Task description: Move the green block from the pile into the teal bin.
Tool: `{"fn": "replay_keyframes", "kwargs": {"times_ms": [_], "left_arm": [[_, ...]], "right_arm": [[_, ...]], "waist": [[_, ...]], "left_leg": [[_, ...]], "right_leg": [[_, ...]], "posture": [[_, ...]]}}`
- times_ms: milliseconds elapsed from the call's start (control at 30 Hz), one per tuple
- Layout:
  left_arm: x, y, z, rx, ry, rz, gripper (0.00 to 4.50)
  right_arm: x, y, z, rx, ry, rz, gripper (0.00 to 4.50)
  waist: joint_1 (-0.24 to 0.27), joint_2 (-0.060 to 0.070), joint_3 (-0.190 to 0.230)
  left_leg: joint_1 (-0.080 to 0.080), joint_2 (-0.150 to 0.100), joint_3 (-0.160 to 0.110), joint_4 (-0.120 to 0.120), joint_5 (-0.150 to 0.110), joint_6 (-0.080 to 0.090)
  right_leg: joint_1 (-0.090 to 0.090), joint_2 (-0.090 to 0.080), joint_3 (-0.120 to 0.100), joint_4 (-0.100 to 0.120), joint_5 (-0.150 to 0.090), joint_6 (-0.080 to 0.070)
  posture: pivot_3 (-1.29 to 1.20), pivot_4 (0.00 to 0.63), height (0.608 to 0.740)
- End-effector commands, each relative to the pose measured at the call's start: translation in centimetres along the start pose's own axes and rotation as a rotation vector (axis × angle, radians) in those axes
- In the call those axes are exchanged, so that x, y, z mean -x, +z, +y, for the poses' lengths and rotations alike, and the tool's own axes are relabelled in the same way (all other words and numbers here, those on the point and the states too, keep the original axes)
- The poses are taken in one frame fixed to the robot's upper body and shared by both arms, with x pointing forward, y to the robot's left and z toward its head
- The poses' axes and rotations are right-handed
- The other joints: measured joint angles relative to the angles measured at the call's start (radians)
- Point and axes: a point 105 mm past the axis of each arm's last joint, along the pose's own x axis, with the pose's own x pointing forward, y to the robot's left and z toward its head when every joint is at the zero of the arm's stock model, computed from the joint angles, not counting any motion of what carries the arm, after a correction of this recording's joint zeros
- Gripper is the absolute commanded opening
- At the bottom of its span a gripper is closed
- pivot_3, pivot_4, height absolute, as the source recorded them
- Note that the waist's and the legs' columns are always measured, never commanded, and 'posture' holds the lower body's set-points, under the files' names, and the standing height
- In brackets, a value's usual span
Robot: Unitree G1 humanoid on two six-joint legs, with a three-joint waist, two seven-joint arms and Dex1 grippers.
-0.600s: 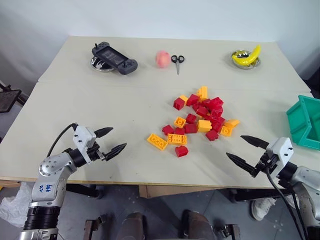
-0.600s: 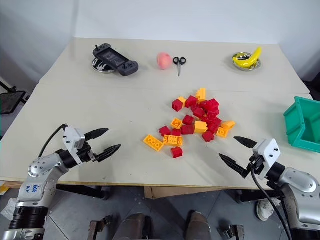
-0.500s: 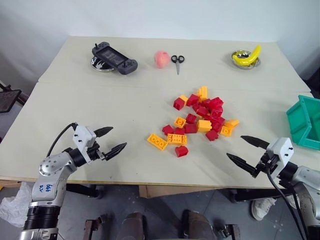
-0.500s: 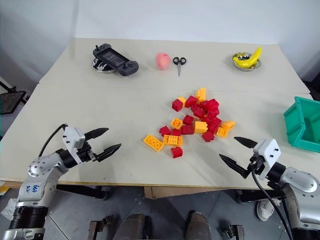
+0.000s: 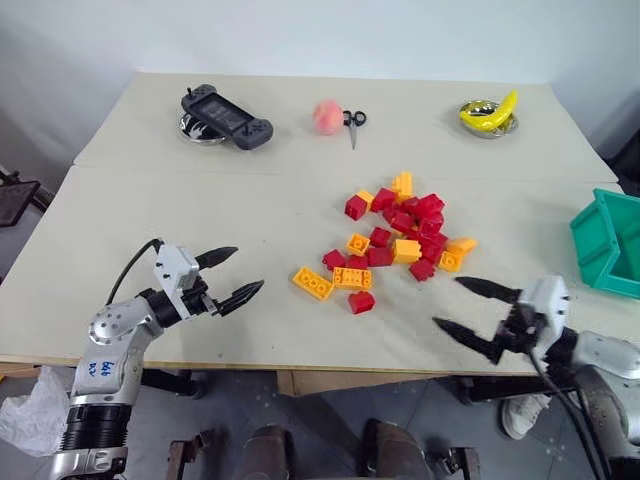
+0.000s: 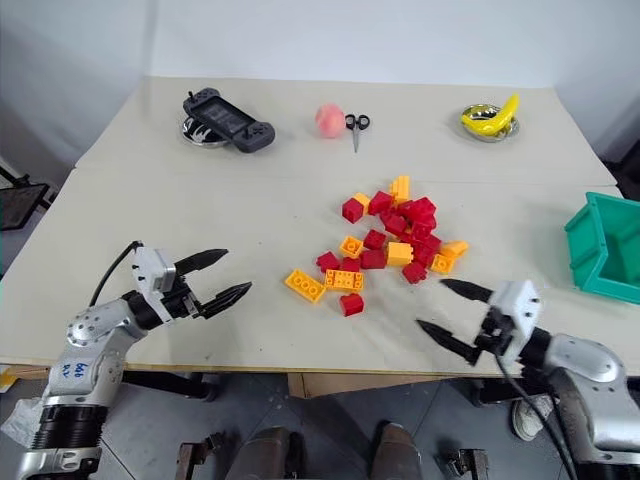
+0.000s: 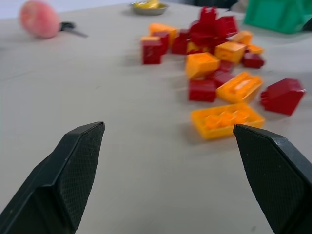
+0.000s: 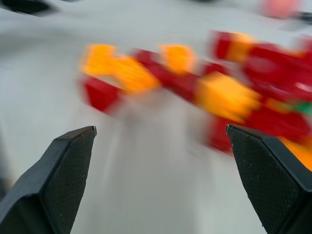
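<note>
The pile (image 5: pixel 407 250) of red and orange-yellow studded bricks lies right of the table's middle. In the eye views I see no green block in it. In the blurred right wrist view a small green patch (image 8: pixel 304 108) shows among the red bricks, probably the green block. The teal bin (image 5: pixel 610 240) stands at the table's right edge and also shows in the left wrist view (image 7: pixel 275 14). My left gripper (image 5: pixel 248 268) is open and empty over bare table left of the pile. My right gripper (image 5: pixel 447 301) is open and empty near the front edge, just right of the pile.
Along the far side of the table stand a black game controller (image 5: pixel 225 115) on a metal dish, a peach (image 5: pixel 325 117), scissors (image 5: pixel 352 122) and a banana in a metal bowl (image 5: pixel 490 110). A lone red brick (image 5: pixel 362 301) and a long orange plate (image 5: pixel 313 283) lie nearest the front.
My right gripper has swung left toward the pile's near side, still open. The left gripper has edged slightly right. No brick has moved.
</note>
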Motion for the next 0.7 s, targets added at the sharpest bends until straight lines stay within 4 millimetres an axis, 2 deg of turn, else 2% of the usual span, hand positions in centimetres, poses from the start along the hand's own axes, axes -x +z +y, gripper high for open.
{"fn": "replay_keyframes", "kwargs": {"times_ms": [33,133,267,367,500,567,700], "left_arm": [[-0.6,1.3,-0.4,-0.034,-0.04,-0.042,4.5],[-0.9,1.6,-0.8,-0.043,-0.076,-0.044,4.5],[-0.5,2.1,-0.2,-0.051,-0.043,-0.054,4.5],[-0.1,1.8,0.0,-0.048,-0.025,-0.045,4.5],[-0.2,1.5,-0.2,-0.037,-0.029,-0.043,4.5],[-0.4,1.5,-0.4,-0.029,-0.039,-0.048,4.5],[-1.3,1.8,-0.8,-0.028,-0.071,-0.064,4.5]], "right_arm": [[-2.7,1.5,1.9,-0.007,0.059,-0.02,4.45],[-5.2,2.5,1.9,-0.035,0.054,-0.051,4.45],[-5.1,2.9,-0.2,0.005,-0.028,-0.045,4.45],[-4.1,2.5,-1.7,0.055,-0.075,-0.005,3.5],[-4.0,2.4,-1.8,0.069,-0.061,0.009,2.2],[-4.4,2.4,-1.6,0.057,-0.051,0.008,1.57],[-6.7,2.3,-1.6,0.018,-0.053,-0.005,0.21]], "waist": [[0.0,0.0,0.0],[0.0,0.0,0.0],[0.007,0.0,0.0],[0.005,0.0,0.0],[0.002,0.0,0.0],[-0.002,0.0,0.0],[-0.01,0.0,0.0]], "left_leg": [[0.0,0.0,0.0,0.0,0.0,0.0],[-0.001,0.0,0.0,0.0,0.0,0.0],[-0.001,0.0,-0.001,0.0,0.0,0.0],[-0.002,-0.001,-0.001,0.0,0.0,0.001],[-0.002,0.0,0.0,0.0,0.0,0.001],[-0.002,0.0,0.0,0.0,0.0,0.001],[-0.002,0.0,0.0,0.0,0.0,0.0]], "right_leg": [[0.0,0.0,0.0,0.0,0.0,0.0],[0.0,0.0,0.0,0.0,0.0,0.0],[-0.001,0.0,0.0,0.0,0.0,0.0],[-0.001,0.0,-0.001,0.0,0.0,0.0],[-0.001,0.0,-0.001,0.0,0.0,0.0],[-0.002,0.0,0.0,0.0,0.0,0.0],[-0.002,0.0,0.0,0.0,0.0,0.0]], "posture": [[0.0,0.15,0.74],[0.0,0.15,0.74],[0.0,0.15,0.74],[0.0,0.15,0.74],[0.0,0.15,0.74],[0.0,0.15,0.74],[0.0,0.15,0.74]]}}
